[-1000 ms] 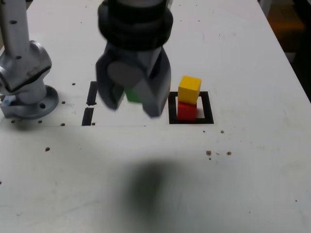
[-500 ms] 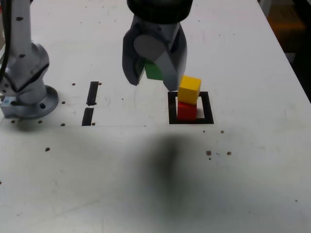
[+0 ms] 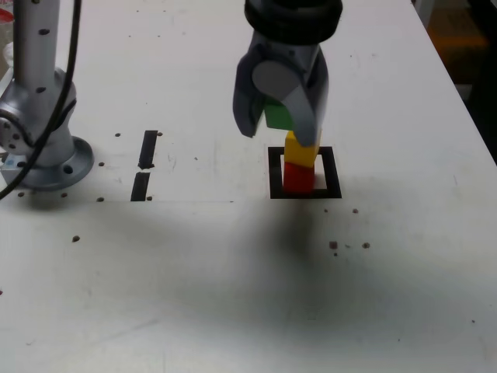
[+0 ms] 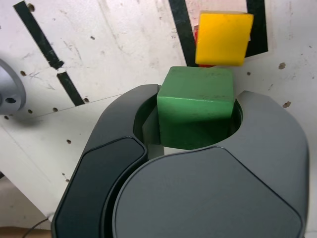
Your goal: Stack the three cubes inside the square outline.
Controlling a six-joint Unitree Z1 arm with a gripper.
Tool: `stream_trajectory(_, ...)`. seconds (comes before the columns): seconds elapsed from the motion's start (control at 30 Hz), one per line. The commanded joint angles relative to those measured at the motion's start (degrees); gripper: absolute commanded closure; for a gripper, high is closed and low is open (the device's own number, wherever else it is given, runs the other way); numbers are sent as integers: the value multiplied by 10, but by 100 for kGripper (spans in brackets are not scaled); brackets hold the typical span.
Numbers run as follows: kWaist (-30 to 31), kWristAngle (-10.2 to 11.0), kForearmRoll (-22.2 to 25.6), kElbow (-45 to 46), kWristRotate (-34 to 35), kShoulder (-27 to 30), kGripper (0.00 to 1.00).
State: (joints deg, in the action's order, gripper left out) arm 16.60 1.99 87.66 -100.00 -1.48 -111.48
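Your cube is solid green, above a plain yellow block and a red one; a black outline frames white, and your gripper is grey.

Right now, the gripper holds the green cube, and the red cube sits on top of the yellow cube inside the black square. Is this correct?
Not quite: the exterior view shows the yellow cube on top of the red cube. The rest is right.
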Motion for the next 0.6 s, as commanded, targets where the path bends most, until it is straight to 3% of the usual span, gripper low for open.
stream_trajectory(0.0,-5,1,-1,-4,-5,-5,81)
stream_trajectory(0.57,-53,3,-3,-36,-43,-44,81)
